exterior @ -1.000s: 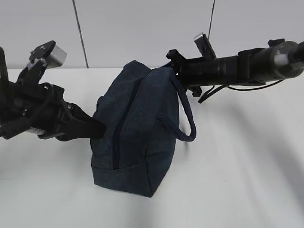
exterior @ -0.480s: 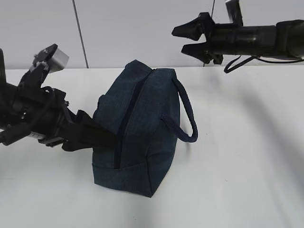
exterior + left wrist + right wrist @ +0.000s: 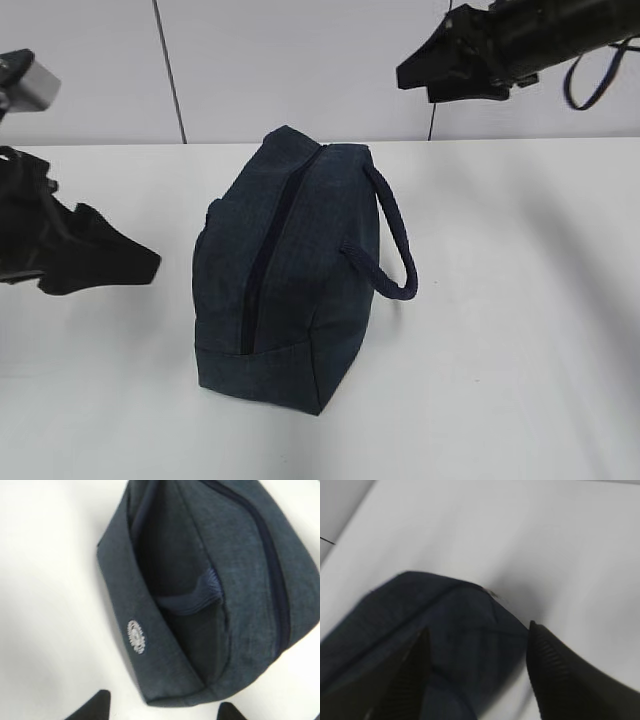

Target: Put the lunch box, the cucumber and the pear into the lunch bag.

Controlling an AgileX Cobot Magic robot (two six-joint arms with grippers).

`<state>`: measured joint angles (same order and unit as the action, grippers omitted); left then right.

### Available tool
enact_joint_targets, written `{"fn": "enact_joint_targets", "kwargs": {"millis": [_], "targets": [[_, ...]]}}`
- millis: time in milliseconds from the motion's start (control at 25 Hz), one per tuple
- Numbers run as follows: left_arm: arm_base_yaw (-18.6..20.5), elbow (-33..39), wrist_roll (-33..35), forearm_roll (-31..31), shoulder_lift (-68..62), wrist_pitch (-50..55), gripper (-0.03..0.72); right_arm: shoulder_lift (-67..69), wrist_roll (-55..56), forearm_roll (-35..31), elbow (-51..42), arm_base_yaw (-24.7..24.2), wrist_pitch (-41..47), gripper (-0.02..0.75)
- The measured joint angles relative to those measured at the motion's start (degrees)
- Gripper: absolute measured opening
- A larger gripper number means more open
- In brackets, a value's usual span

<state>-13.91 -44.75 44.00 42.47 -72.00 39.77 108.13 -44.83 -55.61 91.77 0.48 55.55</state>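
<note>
Zipped lunch bag stands alone on the table — left gripper and right gripper both gape, apparently empty; best kept clear so it stays upright.

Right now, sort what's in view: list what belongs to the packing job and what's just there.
Part of the job:
- lunch bag, zipped shut, standing on the table
- left tool, open, clear of the bag
- right tool, open, raised above the bag

Just there:
- white table
- wall behind

Lunch box, cucumber and pear: not visible.
</note>
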Motion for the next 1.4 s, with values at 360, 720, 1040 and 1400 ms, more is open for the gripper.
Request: {"fn": "enact_joint_targets", "kwargs": {"millis": [360,720,1040,1400], "targets": [[0.0,0.04,-28.74,-25.98,9.63,0.27,0.377,-12.86,32.27,43.99,-7.33,3.58,4.26,0.433],[0.0,0.04,-30.14,-26.6,17.77,3.95,0.342,-35.37,35.28,47.65,-33.37,4.29,0.26,0.431],[0.0,0.11,-31.88,-27.66,25.6,11.78,0.339,-62.72,35.53,52.15,-43.11,4.29,4.44,0.43],[0.0,0.11,-35.91,-31.32,35.01,17.78,0.31,-91.41,36.55,53.51,-55.71,4.29,9.19,0.428]]}}
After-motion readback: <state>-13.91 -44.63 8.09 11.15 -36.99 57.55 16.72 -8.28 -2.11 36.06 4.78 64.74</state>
